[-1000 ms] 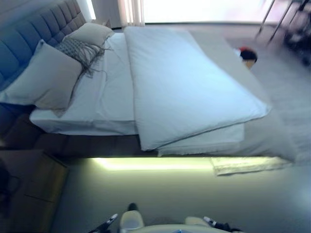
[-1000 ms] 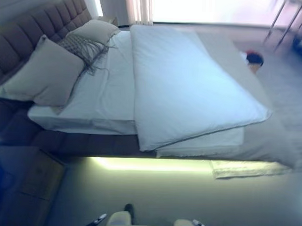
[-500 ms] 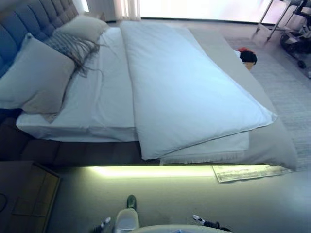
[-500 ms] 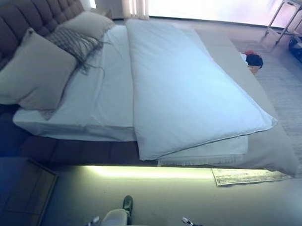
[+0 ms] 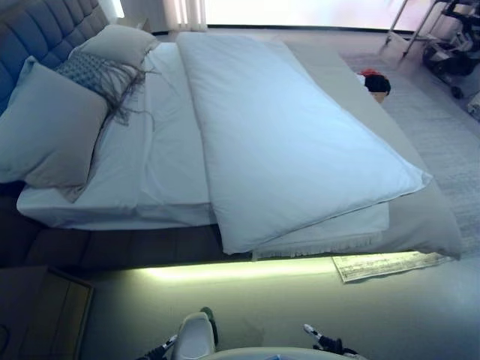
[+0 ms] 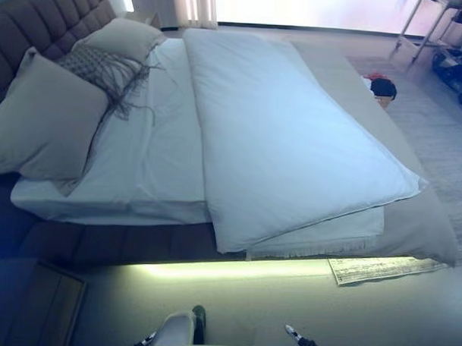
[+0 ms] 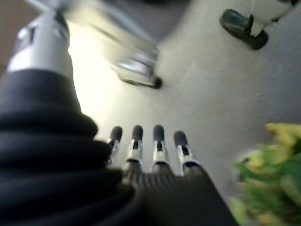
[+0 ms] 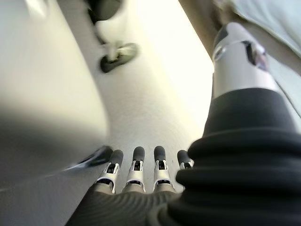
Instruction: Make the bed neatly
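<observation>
We stand by the bed (image 5: pixel 112 217) — white duvet (image 5: pixel 292 150) folded, well beyond our fingertips; left hand (image 7: pixel 150 155) and right hand (image 8: pixel 136 174) hang straight-fingered, empty.

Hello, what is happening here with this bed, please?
Nothing is being handled yet. The robot stands beside the bed, and both its left hand and right hand hang open over the floor, holding nothing. The white duvet lies askew across the mattress, short of the pillows at the headboard.

Duvet (image 5: pixel 292 142) top clear, pillows (image 5: pixel 52 127) crowd headboard (image 5: pixel 37 30) — bedside floor (image 5: pixel 262 300) open
</observation>
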Available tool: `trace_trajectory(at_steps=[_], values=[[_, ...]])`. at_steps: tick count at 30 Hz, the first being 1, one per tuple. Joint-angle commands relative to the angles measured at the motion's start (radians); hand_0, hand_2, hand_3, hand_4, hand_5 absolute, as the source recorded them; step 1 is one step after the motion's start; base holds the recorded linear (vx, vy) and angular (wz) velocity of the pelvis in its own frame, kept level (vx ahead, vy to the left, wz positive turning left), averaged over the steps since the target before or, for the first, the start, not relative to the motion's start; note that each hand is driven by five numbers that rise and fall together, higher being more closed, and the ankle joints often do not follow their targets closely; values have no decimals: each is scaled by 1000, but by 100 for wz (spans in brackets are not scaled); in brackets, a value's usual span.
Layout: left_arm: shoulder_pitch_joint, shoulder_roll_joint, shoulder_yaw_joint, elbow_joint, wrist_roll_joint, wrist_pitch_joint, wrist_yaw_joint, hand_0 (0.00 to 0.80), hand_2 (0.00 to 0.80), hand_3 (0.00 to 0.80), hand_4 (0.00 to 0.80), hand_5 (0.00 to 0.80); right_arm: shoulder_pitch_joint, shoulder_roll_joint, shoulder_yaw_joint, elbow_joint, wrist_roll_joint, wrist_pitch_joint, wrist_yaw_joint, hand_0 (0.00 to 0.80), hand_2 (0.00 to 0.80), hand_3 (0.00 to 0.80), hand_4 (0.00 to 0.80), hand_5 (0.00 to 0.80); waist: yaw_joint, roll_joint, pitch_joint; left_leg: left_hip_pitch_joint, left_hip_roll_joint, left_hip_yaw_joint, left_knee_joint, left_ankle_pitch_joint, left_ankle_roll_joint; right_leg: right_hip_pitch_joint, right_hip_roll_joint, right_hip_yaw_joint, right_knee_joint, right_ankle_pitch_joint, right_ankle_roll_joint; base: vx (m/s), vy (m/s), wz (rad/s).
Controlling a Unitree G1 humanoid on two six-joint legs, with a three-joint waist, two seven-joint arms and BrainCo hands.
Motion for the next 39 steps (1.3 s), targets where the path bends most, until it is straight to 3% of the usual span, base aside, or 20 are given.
trace_trajectory(at_steps=[1, 3, 5, 6, 8, 9, 12, 18, 20, 25, 27, 30, 31, 32, 33, 34, 37, 39], values=[[-27, 29, -36, 27, 14, -9, 18, 0, 0, 0, 0, 0, 21, -49, -5, 3, 29, -5, 27, 0, 0, 0, 0, 0, -32, 52, -16, 66, 29, -23, -67, 6, -28, -121, -53, 13, -55, 181, 38, 182, 36, -21], [-45, 38, -34, 28, -5, -12, 24, 0, 0, 0, 0, 0, 6, -43, 15, 7, 43, -12, 43, 0, 0, 0, 0, 0, -43, 52, -2, 102, 27, -12, -97, 9, -40, -157, 7, -25, -216, 159, 19, 143, -103, 3], [-55, 38, -24, 26, -21, -18, 20, 0, 0, 0, 0, 0, -12, -38, 21, 2, 60, -20, 52, 0, 0, 0, 0, 0, -59, 31, 15, 119, -1, 6, -107, -23, -41, -247, 20, -48, -362, 260, 50, 125, -172, 10], [-58, 38, -24, 21, -29, -22, 18, 0, 0, 0, 0, 0, -22, -34, 22, -6, 63, -19, 48, 0, 0, 0, 0, 0, -64, 26, 24, 136, -7, 3, -100, -66, -43, -284, 19, -53, -402, 288, 69, 114, -152, -2], [-65, 30, -14, 5, -56, -31, 12, 0, 0, 0, 0, 0, -50, -25, 25, -26, 53, -12, 33, 0, 0, 0, 0, 0, -67, 13, 51, 144, 3, 29, -50, -129, -25, -343, 11, -75, -387, 309, 71, 50, -138, -3], [-59, 24, -20, 7, -71, -36, 13, 0, 0, 0, 0, 0, -52, -20, 24, -31, 38, -8, 26, 0, 0, 0, 0, 0, -66, 4, 51, 141, 10, 48, -23, -148, -19, -325, 12, -88, -380, 274, 68, 36, -191, 14], [-12, -8, -17, 7, -69, -39, 18, 0, 0, 0, 0, 0, -35, -20, 34, -51, 27, -23, 2, 0, 0, 0, 0, 0, -67, -9, 48, 169, 15, 25, 10, -156, -21, -287, 15, -92, -342, 253, 61, 187, -144, 55], [14, -26, 8, 47, -24, -45, -3, 0, 0, 0, 0, 0, -51, -31, 49, -59, 3, -25, 34, 0, 0, 0, 0, 0, -60, 5, 6, 279, 22, -8, -104, -127, -48, -243, 33, -104, -367, 248, 54, 228, -9, 19], [23, -20, 12, 52, 9, -45, -6, 0, 0, 0, 0, 0, -55, -27, 45, -67, 93, -39, 27, 0, 0, 0, 0, 0, -57, 11, -7, 313, 29, -12, -138, -124, -60, -244, 24, -116, -352, 244, 63, 250, -15, 6], [42, 4, 21, 60, 50, -27, -8, 0, 0, 0, 0, 0, -57, -21, 44, -86, 97, -75, 66, 0, 0, 0, 0, 0, -53, 19, -16, 361, 33, -31, -159, -135, -67, -250, 7, -125, -311, 233, 70, 201, -46, 9], [61, 11, 28, 62, 43, -27, -10, 0, 0, 0, 0, 0, -63, -20, 53, -104, 129, -80, 97, 0, 0, 0, 0, 0, -52, 27, -22, 372, 45, -26, -136, -129, -83, -244, 18, -140, -300, 209, 52, 192, -43, 1], [68, 7, 33, 62, 28, -41, -18, 0, 0, 0, 0, 0, -69, -28, 53, -135, 189, -76, 98, 0, 0, 0, 0, 0, -26, 28, -3, 208, 77, -67, 68, 1, -127, -186, 45, -142, -334, 171, 2, 92, -14, 10], [65, -8, 32, 64, 27, -58, -23, 0, 0, 0, 0, 0, -79, -37, 48, -140, 238, -90, 96, 0, 0, 0, 0, 0, -5, 30, 23, 99, 86, -107, 151, 58, -151, -144, 49, -131, -346, 148, -11, 81, 154, 20], [51, -20, 25, 67, 31, -59, -30, 0, 0, 0, 0, 0, -89, -43, 40, -141, 271, -106, 91, 0, 0, 0, 0, 0, 0, 44, 40, 66, 108, -96, 62, 66, -154, -135, 44, -119, -341, 134, 0, 71, 254, 10], [42, -26, 15, 67, 35, -59, -36, 0, 0, 0, 0, 0, -100, -54, 28, -133, 292, -118, 111, 0, 0, 0, 0, 0, -8, 52, 52, 63, 125, -63, 6, 43, -135, -155, 27, -115, -316, 127, 8, 36, 295, 2], [29, -20, 2, 55, 43, -36, -41, 0, 0, 0, 0, 0, -118, -58, 20, -148, 333, -120, 128, 0, 0, 0, 0, 0, -12, 50, 68, 65, 104, -75, 4, -1, -120, -188, 7, -97, -277, 118, 15, -62, 193, -10], [-42, 1, -40, 59, 15, -65, -59, 0, 0, 0, 0, 0, -166, -71, -5, -158, 448, -170, 156, 0, 0, 0, 0, 0, -22, 52, 134, -42, 109, -91, 71, -11, -139, -285, -40, -80, -226, 142, 35, -226, 69, -39], [-75, 9, -55, 49, 1, -64, -67, 0, 0, 0, 0, 0, -208, -76, -23, -155, 487, -212, 123, 0, 0, 0, 0, 0, -19, 55, 161, -67, 108, -85, 77, -20, -135, -336, -57, -72, -215, 163, 53, -164, -5, -17]])
